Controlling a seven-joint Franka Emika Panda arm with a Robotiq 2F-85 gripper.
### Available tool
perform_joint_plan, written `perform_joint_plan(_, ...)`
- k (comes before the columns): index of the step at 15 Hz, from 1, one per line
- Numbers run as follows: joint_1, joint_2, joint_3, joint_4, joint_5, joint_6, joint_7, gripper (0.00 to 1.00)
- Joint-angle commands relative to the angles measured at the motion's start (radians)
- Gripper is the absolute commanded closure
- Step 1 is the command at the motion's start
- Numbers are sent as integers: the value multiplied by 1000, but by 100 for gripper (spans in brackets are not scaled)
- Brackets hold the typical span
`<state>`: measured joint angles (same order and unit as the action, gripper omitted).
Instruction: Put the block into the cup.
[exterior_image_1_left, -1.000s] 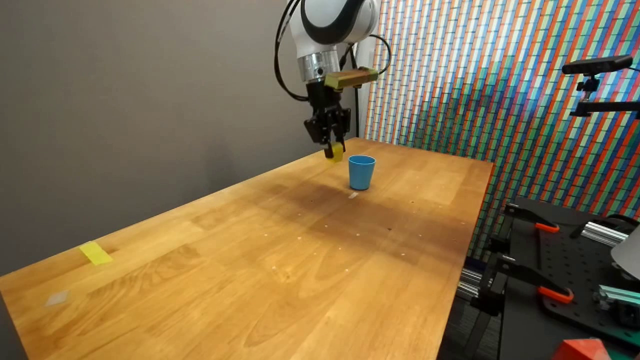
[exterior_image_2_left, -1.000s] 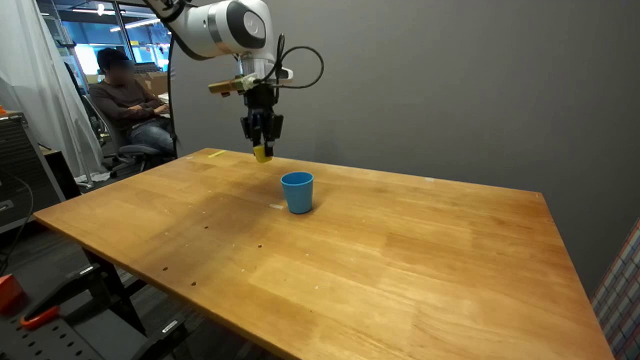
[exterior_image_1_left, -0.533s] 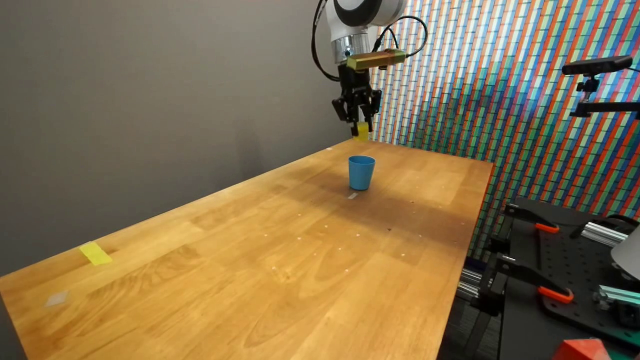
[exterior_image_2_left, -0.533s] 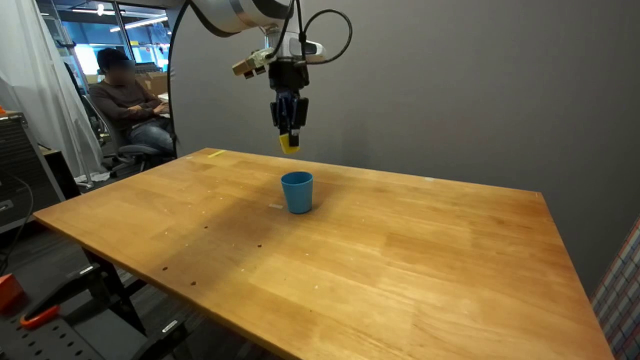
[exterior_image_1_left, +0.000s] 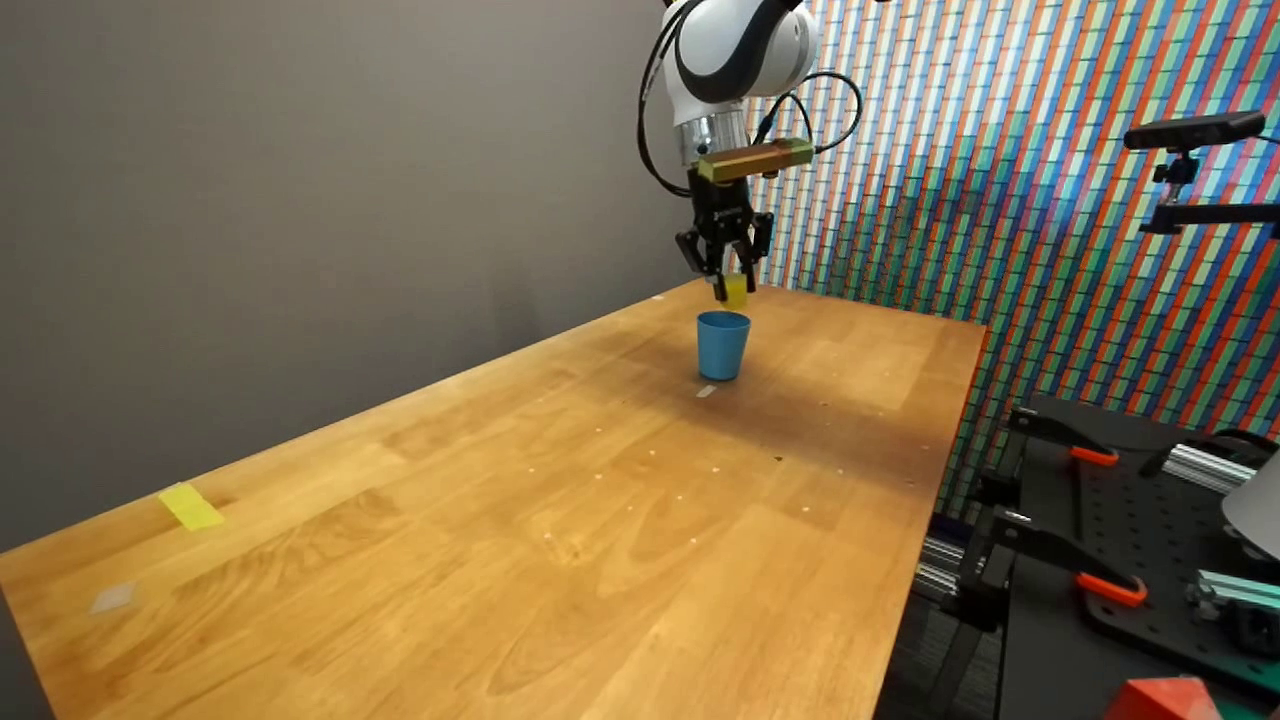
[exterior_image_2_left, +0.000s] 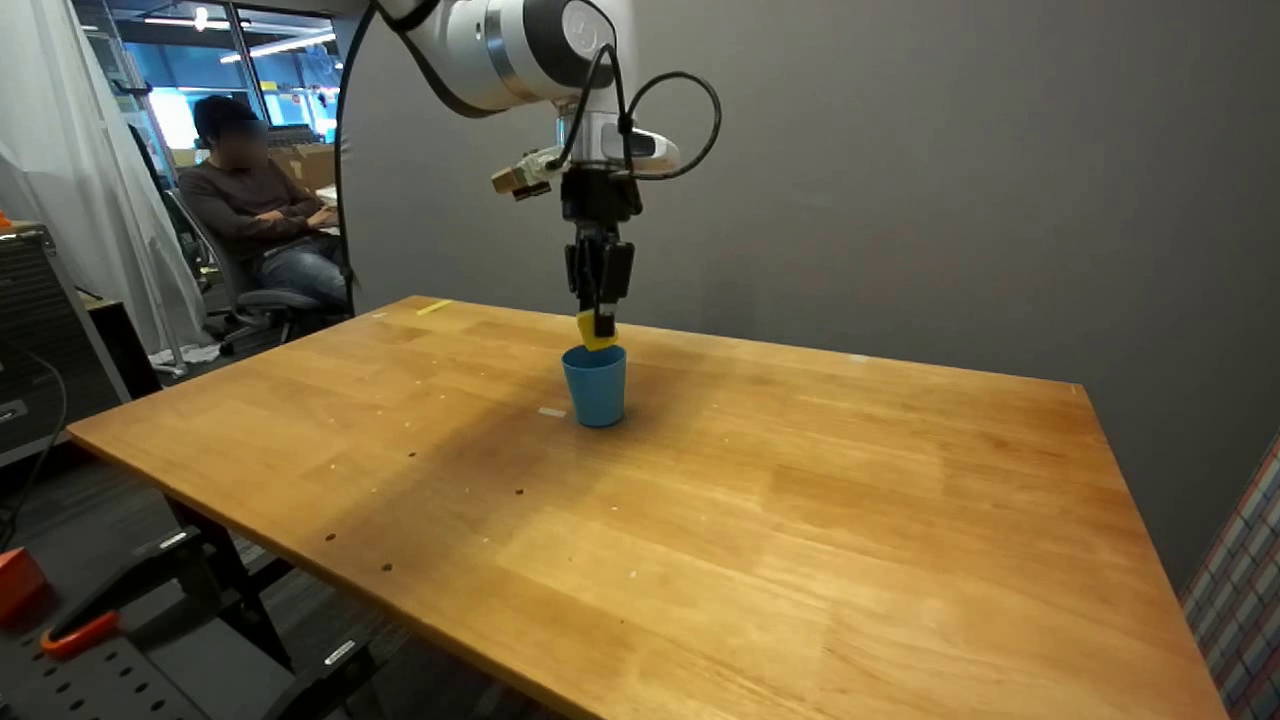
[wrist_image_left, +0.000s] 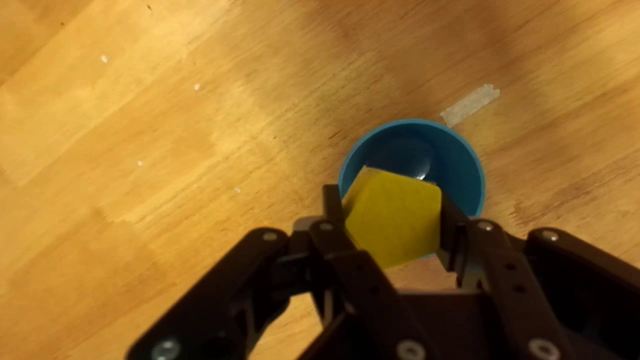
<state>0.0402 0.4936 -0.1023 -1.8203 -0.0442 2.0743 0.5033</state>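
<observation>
The blue cup (exterior_image_1_left: 722, 350) stands upright on the wooden table, and it shows in both exterior views (exterior_image_2_left: 597, 392). My gripper (exterior_image_1_left: 735, 286) is shut on the yellow block (exterior_image_1_left: 736, 292) and points down over the cup. In an exterior view the block (exterior_image_2_left: 588, 330) hangs tilted between the fingers of the gripper (exterior_image_2_left: 596, 324), its lower end at the cup's rim. In the wrist view the block (wrist_image_left: 397, 215) sits between both fingertips (wrist_image_left: 390, 210) and covers the near part of the cup's mouth; the cup's far rim and inside (wrist_image_left: 462, 170) show beyond it.
The wooden table (exterior_image_2_left: 800, 520) meets a grey wall (exterior_image_2_left: 900, 180) at its back edge. A pale tape strip (wrist_image_left: 470, 105) lies beside the cup. A flat yellow tape patch (exterior_image_1_left: 192, 507) lies by the table's edge. A black side bench (exterior_image_1_left: 1060, 620) with clamps stands alongside.
My gripper, holding the block, has first risen and moved across to the cup, then lowered to just above its mouth. The cup has not moved.
</observation>
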Motion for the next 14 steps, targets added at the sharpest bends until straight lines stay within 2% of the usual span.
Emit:
perform_joint_plan(1,-1,31,-8,32,20,22,24,81)
perform_joint_plan(2,-1,32,-6,30,25,27,23,31)
perform_joint_plan(3,-1,22,-4,15,26,41,19,30)
perform_joint_plan(7,-6,-55,12,-62,64,96,-21,2)
perform_joint_plan(10,-2,-164,29,-135,49,131,-105,0)
perform_joint_plan(14,-2,-330,66,-191,29,76,-278,0)
